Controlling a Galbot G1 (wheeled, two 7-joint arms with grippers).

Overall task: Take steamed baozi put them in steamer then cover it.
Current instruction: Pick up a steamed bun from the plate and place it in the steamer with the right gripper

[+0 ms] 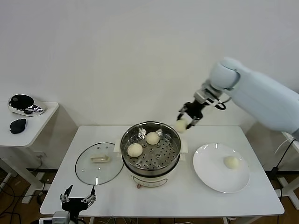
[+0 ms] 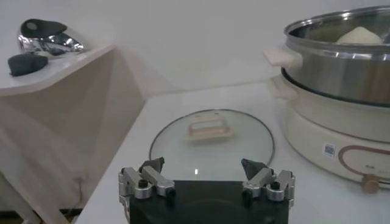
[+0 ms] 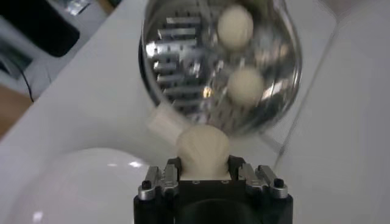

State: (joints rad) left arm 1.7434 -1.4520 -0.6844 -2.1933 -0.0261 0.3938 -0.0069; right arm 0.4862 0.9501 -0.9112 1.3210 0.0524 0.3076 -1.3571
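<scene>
While the right gripper (image 1: 188,122) pinches a smooth cream-white baozi (image 1: 181,125) above the shiny steel steamer (image 1: 150,148) rim (left gripper (image 1: 78,196) idle, open), early release could bounce it off.

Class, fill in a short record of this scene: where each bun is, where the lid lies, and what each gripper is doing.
buns in steamer: two, on the perforated tray
bun on plate: one
bun in transit: one, above the steamer's far right rim
right gripper: shut on that bun
left gripper: open, idle at the table's near left edge
lid: flat on the table, left of the steamer
</scene>
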